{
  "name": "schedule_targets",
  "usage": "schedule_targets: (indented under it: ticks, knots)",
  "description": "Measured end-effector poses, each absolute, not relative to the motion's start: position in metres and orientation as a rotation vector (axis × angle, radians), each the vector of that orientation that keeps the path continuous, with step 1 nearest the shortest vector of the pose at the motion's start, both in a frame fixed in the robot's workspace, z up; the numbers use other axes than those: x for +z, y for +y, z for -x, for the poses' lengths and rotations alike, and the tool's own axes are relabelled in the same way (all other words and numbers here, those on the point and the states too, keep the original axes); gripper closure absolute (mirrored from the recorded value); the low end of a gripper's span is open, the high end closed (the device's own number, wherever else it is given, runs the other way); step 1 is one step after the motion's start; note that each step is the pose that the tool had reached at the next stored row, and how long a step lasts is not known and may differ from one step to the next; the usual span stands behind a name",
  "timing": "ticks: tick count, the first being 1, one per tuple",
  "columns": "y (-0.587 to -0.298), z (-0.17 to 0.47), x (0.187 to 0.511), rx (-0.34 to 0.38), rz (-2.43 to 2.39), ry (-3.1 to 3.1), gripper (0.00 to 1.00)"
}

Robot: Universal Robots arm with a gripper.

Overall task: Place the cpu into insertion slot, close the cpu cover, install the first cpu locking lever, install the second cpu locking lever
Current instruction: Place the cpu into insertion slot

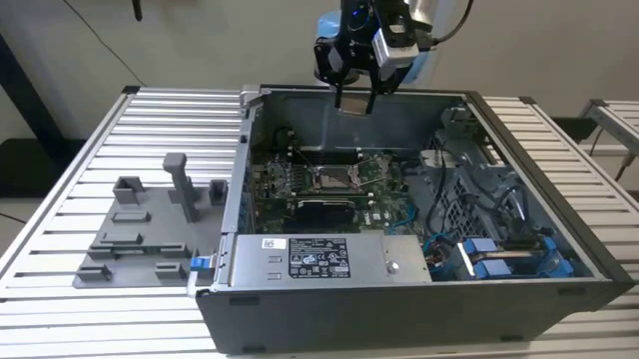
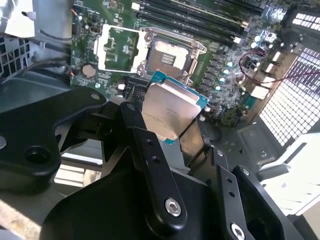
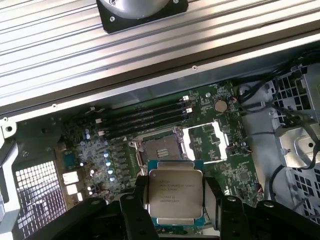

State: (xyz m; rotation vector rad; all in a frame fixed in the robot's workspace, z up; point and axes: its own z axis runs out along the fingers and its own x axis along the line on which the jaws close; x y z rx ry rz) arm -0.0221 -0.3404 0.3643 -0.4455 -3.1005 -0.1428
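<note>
As I scan the exterior view from its left, I find a grey fixture plate [image 1: 150,224] lying on the slatted table [image 1: 70,157], at about nine o'clock from the open computer case [image 1: 399,314]; several upright grey blocks stand on it. Inside the case the green motherboard [image 1: 289,187] lies flat, with the power supply [image 1: 319,258] at its six o'clock. The insertion slot [image 1: 333,178] sits near the middle of the board. At twelve o'clock from that slot, above the case's far wall, hangs the gripper [image 1: 354,105]; its two black fingers are clamped on the cpu [image 1: 352,111], held well above the board and apart from it. At about four o'clock from the slot I see blue connectors [image 1: 489,258] among cables.

In both wrist views the cpu [image 2: 172,110] [image 3: 175,192] shows its dull metal top and teal edge, pinched at opposite sides by the gripper [image 2: 170,122] [image 3: 176,200]. Beyond it the insertion slot [image 2: 167,54] [image 3: 161,149] stands bare; the cpu cover [image 2: 98,50] [image 3: 223,141] is swung open just beside it, green board showing through its window. Dark memory slots [image 3: 145,117] run along the slot's other side.
</note>
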Motion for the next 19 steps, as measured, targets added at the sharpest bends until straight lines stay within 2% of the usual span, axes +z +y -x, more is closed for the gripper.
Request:
schedule_targets:
  ticks: [19]
  knots:
    - [-0.34, 0.022, 0.3615, -0.143, 0.691, -3.06, 0.46]
